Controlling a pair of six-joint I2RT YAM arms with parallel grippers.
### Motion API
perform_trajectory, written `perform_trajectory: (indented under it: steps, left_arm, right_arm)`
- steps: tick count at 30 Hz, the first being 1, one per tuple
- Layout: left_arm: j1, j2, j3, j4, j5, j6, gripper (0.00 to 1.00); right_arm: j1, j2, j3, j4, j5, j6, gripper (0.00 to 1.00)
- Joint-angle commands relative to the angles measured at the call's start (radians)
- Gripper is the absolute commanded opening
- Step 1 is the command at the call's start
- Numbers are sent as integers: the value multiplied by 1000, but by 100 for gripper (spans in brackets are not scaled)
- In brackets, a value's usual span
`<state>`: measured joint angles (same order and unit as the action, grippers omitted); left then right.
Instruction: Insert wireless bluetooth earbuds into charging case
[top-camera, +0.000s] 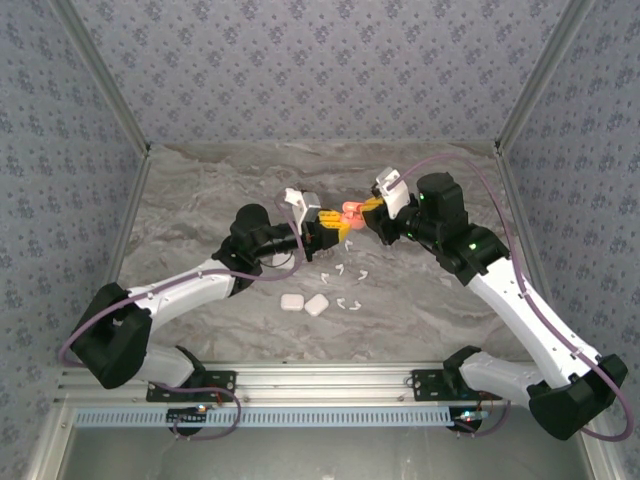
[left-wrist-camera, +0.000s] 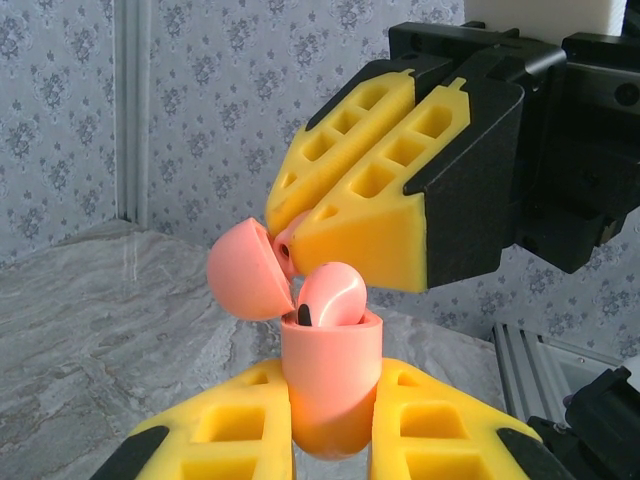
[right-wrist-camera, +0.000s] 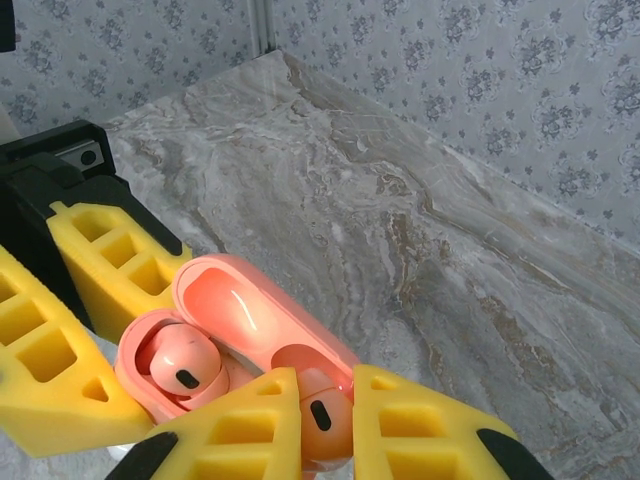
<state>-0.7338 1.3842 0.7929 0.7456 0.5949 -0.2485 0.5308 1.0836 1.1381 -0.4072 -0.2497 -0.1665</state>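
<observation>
In the left wrist view my left gripper (left-wrist-camera: 333, 385) is shut on the body of a coral-red charging case (left-wrist-camera: 332, 370), held upright above the table with its lid (left-wrist-camera: 246, 270) swung open. One coral earbud (left-wrist-camera: 333, 295) sits in the case. My right gripper (right-wrist-camera: 325, 405) is shut on the second coral earbud (right-wrist-camera: 326, 425), its tip at the case's open mouth beside the lid (right-wrist-camera: 250, 305). From above, the two grippers (top-camera: 328, 228) (top-camera: 366, 210) meet at the case (top-camera: 350, 212). Several white earbuds (top-camera: 340, 270) lie on the table below.
Two white closed cases (top-camera: 293, 302) (top-camera: 317, 304) rest on the marble table (top-camera: 200, 200) near the front centre, with more white earbuds (top-camera: 351, 303) beside them. Patterned walls enclose the back and sides.
</observation>
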Motion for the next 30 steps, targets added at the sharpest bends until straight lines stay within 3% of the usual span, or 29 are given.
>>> perform_trajectory:
  steps: [1, 11, 30]
  left_arm:
    - [-6, -4, 39, 53, 18, -2, 0]
    - [-7, -13, 34, 70, 24, -12, 0]
    - [-7, -10, 26, 119, 23, -49, 0]
  right_arm:
    - [0, -9, 11, -19, -36, -17, 15]
    - [-32, 1, 11, -34, -157, 8, 15]
    - [-72, -9, -16, -42, -228, 8, 15]
